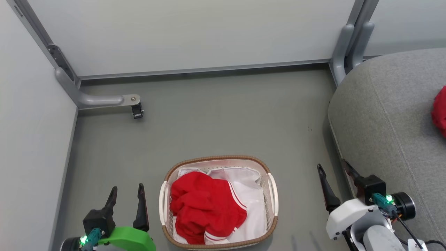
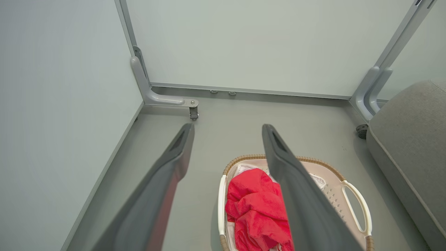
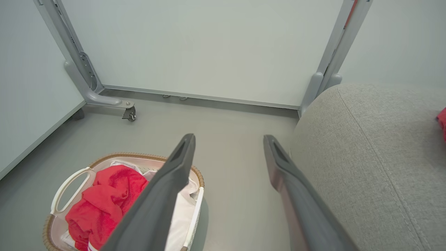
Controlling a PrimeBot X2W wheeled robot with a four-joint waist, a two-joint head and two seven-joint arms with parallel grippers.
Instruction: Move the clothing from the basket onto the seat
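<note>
Red clothing point(image 1: 205, 209) with striped trim lies bunched in the oval basket point(image 1: 271, 223) on the floor, over a white garment; I see the same clothing point(image 2: 256, 205) point(image 3: 102, 205) and basket point(image 2: 355, 202) point(image 3: 69, 183) in both wrist views. The grey seat point(image 1: 386, 115) point(image 3: 369, 146) point(image 2: 411, 129) fills the right side. Another red garment point(image 1: 439, 111) point(image 3: 442, 120) rests on the seat at the right edge. My left gripper point(image 1: 126, 191) point(image 2: 226, 130) hovers open left of the basket. My right gripper point(image 1: 332, 166) point(image 3: 228, 139) is open between the basket and the seat, holding nothing.
White partition panels wall in the grey floor at the back and left. A grey support foot with a caster point(image 1: 136, 111) juts out at the back left, and a grey post point(image 1: 348, 45) stands by the seat's far corner.
</note>
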